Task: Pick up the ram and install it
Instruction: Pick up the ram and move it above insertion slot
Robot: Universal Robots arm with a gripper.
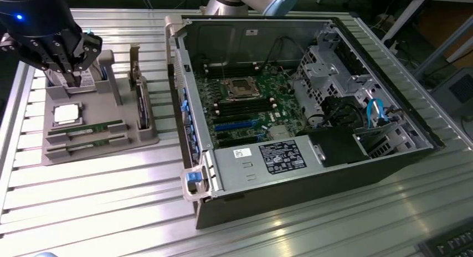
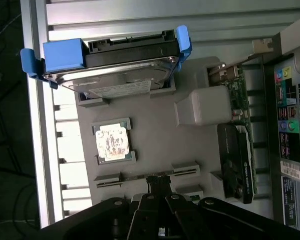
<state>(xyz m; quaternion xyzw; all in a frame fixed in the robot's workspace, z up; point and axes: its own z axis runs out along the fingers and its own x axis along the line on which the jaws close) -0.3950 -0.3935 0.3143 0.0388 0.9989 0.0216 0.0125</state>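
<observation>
Hovering above the grey moulded parts tray (image 1: 52, 157) on the ribbed metal surface (image 1: 111, 212), the black robot hand (image 1: 72, 75) is closed, with nothing held. The ram (image 1: 87, 128), a thin green circuit-board stick, lies slotted in that tray beside the square silver processor chip (image 1: 65, 114). A descent with fingers shut could strike its edge; the identical second green stick (image 1: 87, 144) alongside could be taken by mistake.

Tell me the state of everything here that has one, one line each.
Gripper, shut, above the holder.
Ram sticks, both lying in the holder.
Hard drive, resting in the holder.
Graphics card, upright in the holder.
Computer case, open, lying on its side.
</observation>
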